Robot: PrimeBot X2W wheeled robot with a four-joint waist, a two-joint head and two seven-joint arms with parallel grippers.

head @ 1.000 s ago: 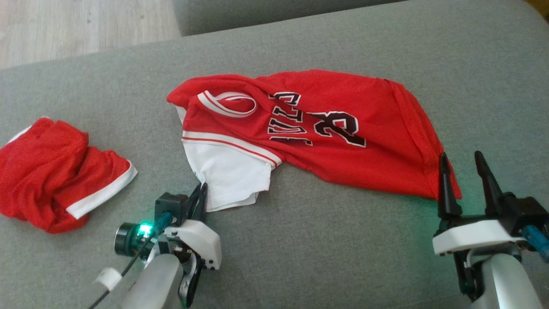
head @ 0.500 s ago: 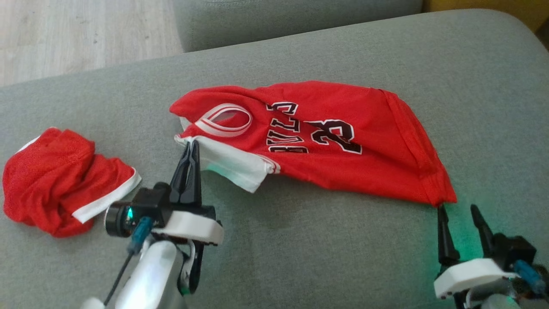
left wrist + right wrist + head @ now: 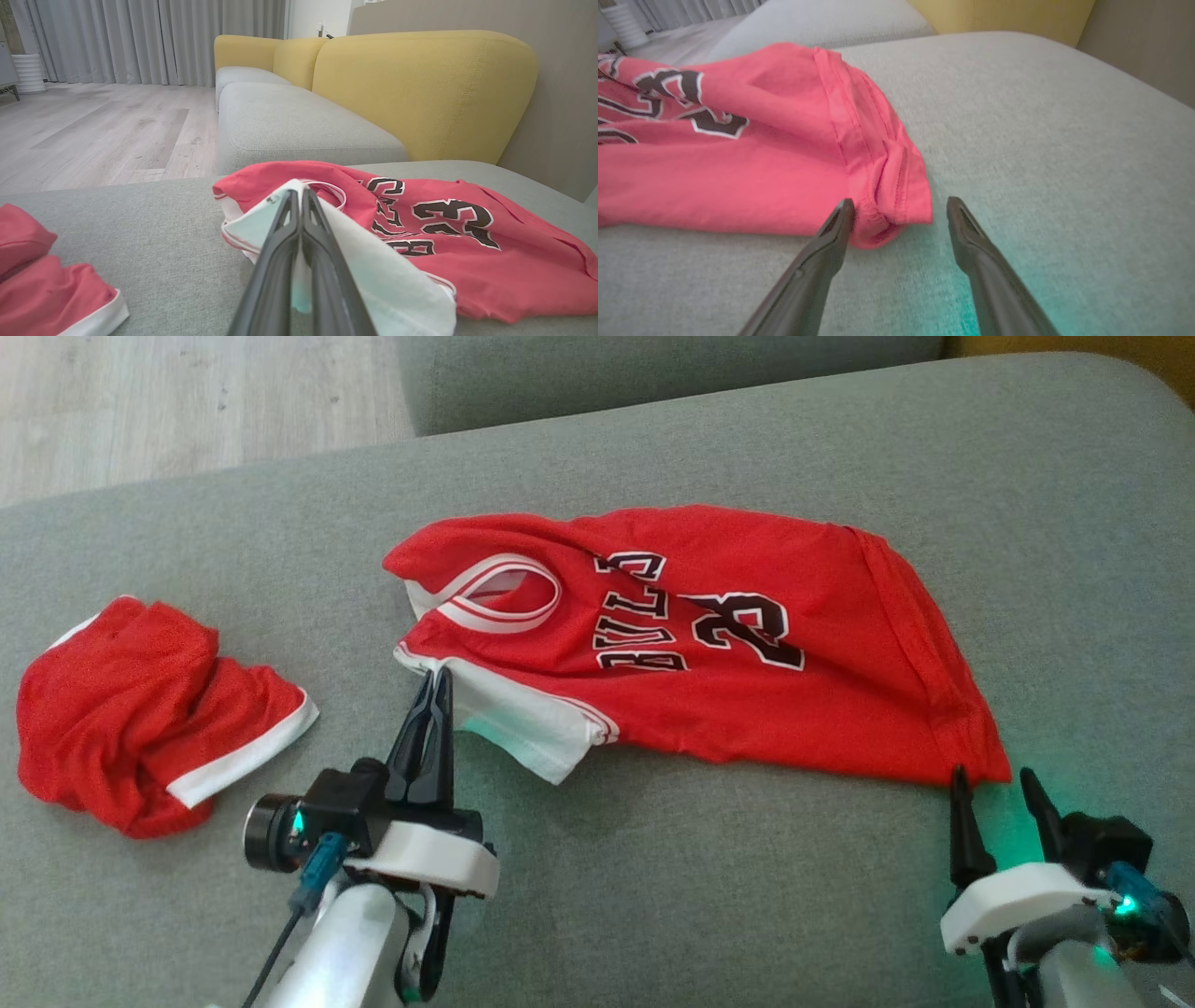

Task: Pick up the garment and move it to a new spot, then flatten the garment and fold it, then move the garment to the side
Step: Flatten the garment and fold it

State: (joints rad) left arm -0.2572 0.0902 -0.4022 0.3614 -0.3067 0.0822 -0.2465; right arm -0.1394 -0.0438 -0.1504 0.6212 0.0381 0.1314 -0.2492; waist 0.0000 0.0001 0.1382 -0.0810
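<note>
left gripper [image 3: 437,678] clenched on the white sleeve edge of the jersey [image 3: 747,709]. its long dark fingers are pressed flat together with thin white cloth pinched between them, raised a little off the cushion [image 3: 709,896], lower left of centre in the head frame. right gripper [image 3: 991,782] released, fingers spread, tips at the jersey's lower right hem corner; touching or just beside it, cannot tell. jersey is red knit with white trim and black number and letters, lying wrinkled across the middle of the grey woven cushion. lettering partly creased, hard to read. shorts [image 3: 121,719], red with a white band, bunched at far left, apart from the jersey. both arms cut off at the frame bottom.
</note>
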